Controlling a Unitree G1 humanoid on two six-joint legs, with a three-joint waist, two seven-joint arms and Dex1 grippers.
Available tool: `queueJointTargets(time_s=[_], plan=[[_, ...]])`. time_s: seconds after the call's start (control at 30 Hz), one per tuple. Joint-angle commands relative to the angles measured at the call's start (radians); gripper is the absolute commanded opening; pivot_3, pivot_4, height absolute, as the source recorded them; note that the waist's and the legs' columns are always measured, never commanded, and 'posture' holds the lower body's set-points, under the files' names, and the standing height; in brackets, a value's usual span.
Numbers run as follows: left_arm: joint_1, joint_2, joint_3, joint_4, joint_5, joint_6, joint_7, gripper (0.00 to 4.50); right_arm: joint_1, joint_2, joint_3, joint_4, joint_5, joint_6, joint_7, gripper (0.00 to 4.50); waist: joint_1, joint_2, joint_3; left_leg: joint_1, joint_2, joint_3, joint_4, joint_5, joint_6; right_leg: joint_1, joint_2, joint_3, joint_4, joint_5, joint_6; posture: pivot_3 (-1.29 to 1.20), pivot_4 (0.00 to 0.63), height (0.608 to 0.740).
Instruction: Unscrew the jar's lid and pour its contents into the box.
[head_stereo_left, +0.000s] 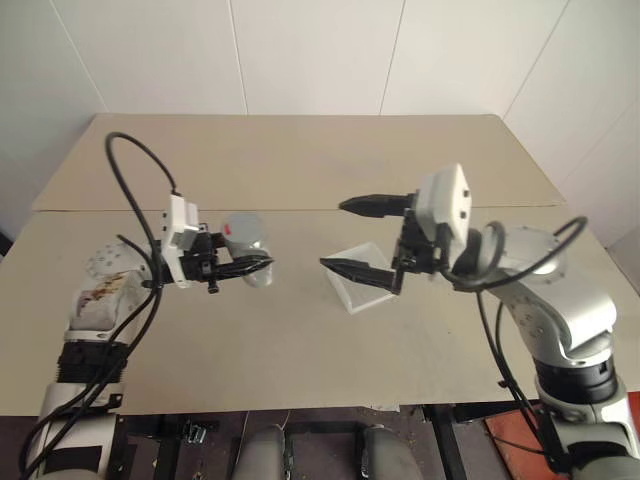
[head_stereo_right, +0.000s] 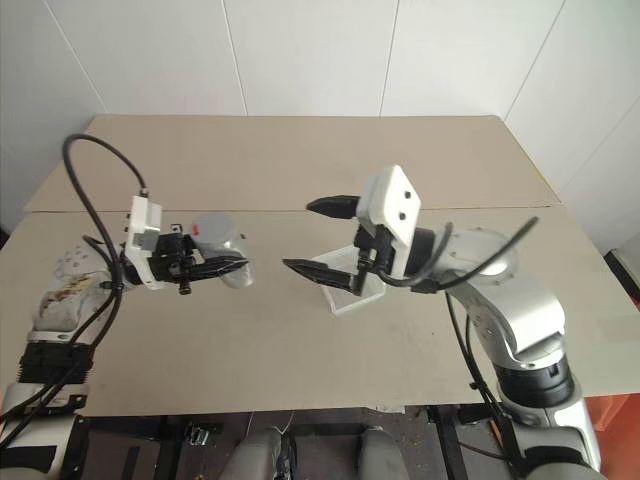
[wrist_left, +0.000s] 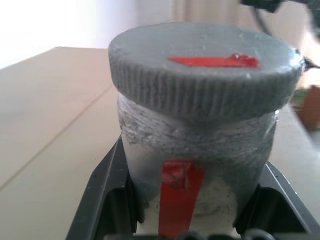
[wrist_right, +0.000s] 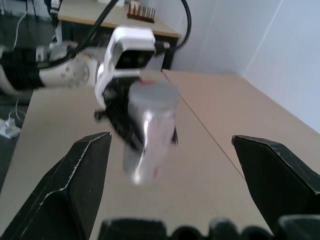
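Held aloft above the left half of the surface (head_stereo_left: 300, 160): the jar (head_stereo_left: 247, 240), clamped at its body between the two black fingers of the left gripper (head_stereo_left: 250, 268), lid (wrist_left: 200, 65) on and screwed down. Seen from the left wrist: grey ribbed cap with a red mark across its top, a red strip down the jar's side, a dark finger (wrist_left: 107, 195) pressed against each flank of the jar below the cap. Lid end turned upward.

Opposite, the right gripper (head_stereo_left: 358, 236), raised off the surface and aimed at the jar, fingers spread wide with nothing between them; one finger (head_stereo_left: 375, 205) higher, the other lower. Clear gap between those fingertips and the jar — near, not touching. From the right wrist: jar and lid framed in the opening between the two fingers, well short of them.

Below the right gripper's lower finger, lying flat near the middle of the surface toward its near edge: the box (head_stereo_left: 362, 290), clear plastic, partly covered by that finger. Contents of the jar not discernible through its wall.
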Motion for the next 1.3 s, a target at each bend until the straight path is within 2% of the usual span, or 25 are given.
queueJointTargets(time_s=[0.03, 0.37, 1.0, 1.1, 1.23, 1.3], plan=[[-0.076, -0.028, -0.019, 0.02, -0.014, 0.008, -0.037, 1.93, -0.065, 0.044, 0.053, 0.014, -0.026, 0.049, -0.051, 4.5, -0.001, 0.0, 0.0, 0.0, 0.0, 0.0, 0.0, 0.0, 0.0, 0.0, 0.0, 0.0, 0.0, 0.0, 0.0, 0.0, 0.15, 0.74], [-0.167, -0.044, -0.044, 0.134, 0.036, -0.034, -0.118, 1.93, -0.135, 0.146, 0.089, 0.103, -0.076, 0.098, -0.129, 4.5, -0.011, 0.0, 0.0, -0.002, 0.0, 0.0, -0.001, 0.0, 0.0, 0.0, 0.001, 0.0, 0.002, 0.0, 0.001, 0.0, 0.15, 0.74], [-0.167, -0.045, -0.042, 0.139, 0.07, -0.068, -0.129, 1.93, -0.179, 0.203, 0.09, 0.186, -0.049, 0.122, -0.05, 4.5, -0.016, 0.0, 0.0, -0.003, 0.0, -0.001, -0.001, -0.001, 0.001, -0.001, 0.001, -0.001, 0.001, 0.0, 0.001, 0.0, 0.15, 0.74], [-0.162, -0.042, -0.041, 0.133, 0.071, -0.069, -0.128, 1.93, -0.18, 0.213, 0.084, 0.198, -0.048, 0.111, -0.039, 3.93, -0.016, 0.0, 0.0, -0.003, 0.0, -0.001, -0.001, -0.001, 0.001, -0.001, 0.001, -0.001, 0.001, 0.0, 0.001, 0.0, 0.15, 0.74], [-0.155, -0.036, -0.042, 0.124, 0.073, -0.071, -0.134, 1.93, -0.181, 0.216, 0.081, 0.213, -0.044, 0.089, 0.003, 2.77, -0.016, 0.0, 0.0, -0.003, 0.0, -0.001, -0.001, -0.001, 0.001, -0.001, 0.001, -0.001, 0.001, 0.0, 0.001, 0.0, 0.15, 0.74], [-0.154, -0.033, -0.042, 0.116, 0.069, -0.068, -0.143, 1.93, -0.188, 0.212, 0.086, 0.236, -0.044, 0.049, 0.058, 2.76, -0.016, 0.0, 0.0, -0.003, 0.0, -0.001, -0.001, -0.001, 0.001, -0.001, 0.001, -0.001, 0.001, 0.0, 0.001, 0.0, 0.15, 0.74]])
